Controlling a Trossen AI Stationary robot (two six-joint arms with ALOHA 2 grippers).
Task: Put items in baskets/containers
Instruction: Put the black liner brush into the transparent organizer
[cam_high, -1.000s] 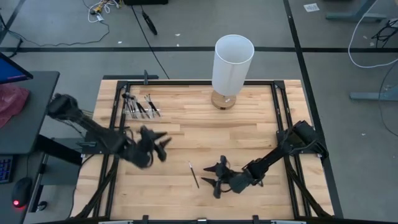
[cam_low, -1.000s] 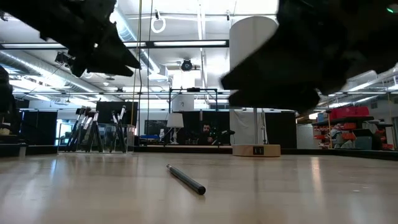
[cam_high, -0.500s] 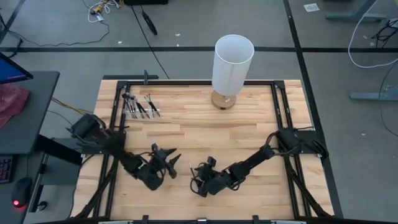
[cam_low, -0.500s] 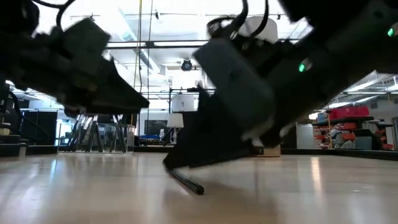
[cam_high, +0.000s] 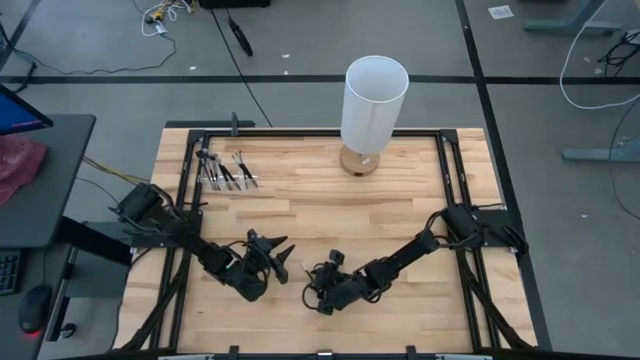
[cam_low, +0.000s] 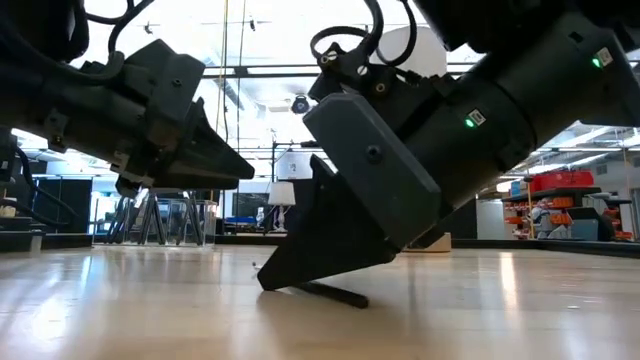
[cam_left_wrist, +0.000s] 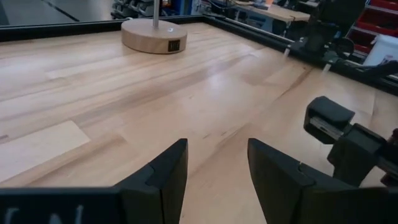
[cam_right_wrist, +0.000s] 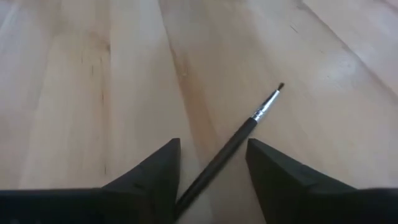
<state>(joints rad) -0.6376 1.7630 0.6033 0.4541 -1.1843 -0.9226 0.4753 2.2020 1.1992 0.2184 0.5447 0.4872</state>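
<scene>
Pale wooden table (cam_high: 330, 200), largest item; tall white cylinder on wooden base (cam_high: 373, 110) upper centre. Clear low container holding dark brushes (cam_high: 225, 170) upper left. Right gripper (cam_high: 318, 295) has dropped to lower centre over the last second, fingers spread, straddling one slim black-handled brush (cam_right_wrist: 249, 130), not yet clamped; pickup looks imminent. Left gripper (cam_high: 275, 262) has moved in alongside, spread, empty.

One loose brush (cam_right_wrist: 235, 142), several more, perhaps six, in one clear container (cam_high: 226, 170); one white cylinder (cam_high: 375, 98).
</scene>
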